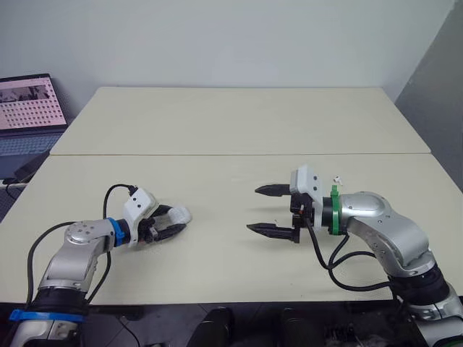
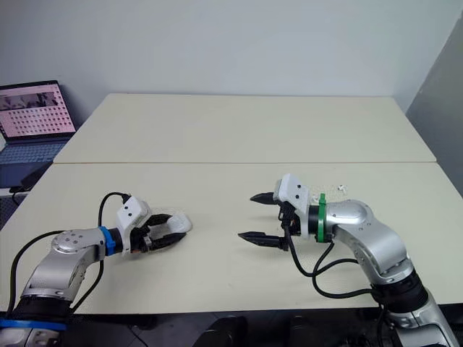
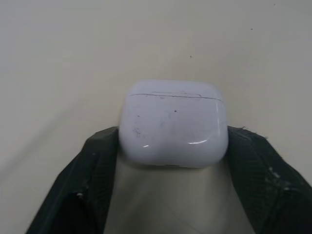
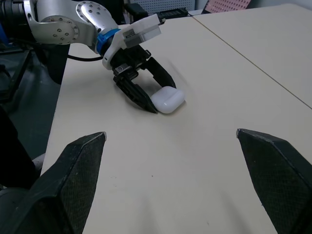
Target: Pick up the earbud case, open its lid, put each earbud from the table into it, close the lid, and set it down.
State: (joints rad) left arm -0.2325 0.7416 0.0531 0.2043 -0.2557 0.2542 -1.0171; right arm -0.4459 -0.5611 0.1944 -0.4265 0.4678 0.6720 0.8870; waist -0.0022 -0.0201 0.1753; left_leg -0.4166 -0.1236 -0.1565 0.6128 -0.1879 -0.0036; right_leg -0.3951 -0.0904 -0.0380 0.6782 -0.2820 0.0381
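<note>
On the near left part of the desk, in the head views, the earbud case is seen lying on the surface between the fingers of the left gripper, which is laid low and nearly flat. The right gripper is poised high above the desk toward the middle, well apart from the case. Its fingers are spread wide, with nothing between them. A tiny white item is seen beside the right wrist. It is too small to be identified, though an earbud may be guessed.

In the left wrist view, the fingers are pressed against two opposite sides of the case, which rests on the desk. The lid seam is seen along the far upper edge, clear of the fingers.

In the right wrist view, the case and the other gripper are framed between the open fingers, across bare desk.

The case is judged to be light, rigid and glossy, with rounded corners, so slipping or twisting out of a pinch is to be expected. It is best gripped low on the body, with the lid and hinge left free.

The desk is made of two pale, smooth tops met at a joint, and little friction is offered. A plain pale wall is seen behind, and a lit laptop at the left.
</note>
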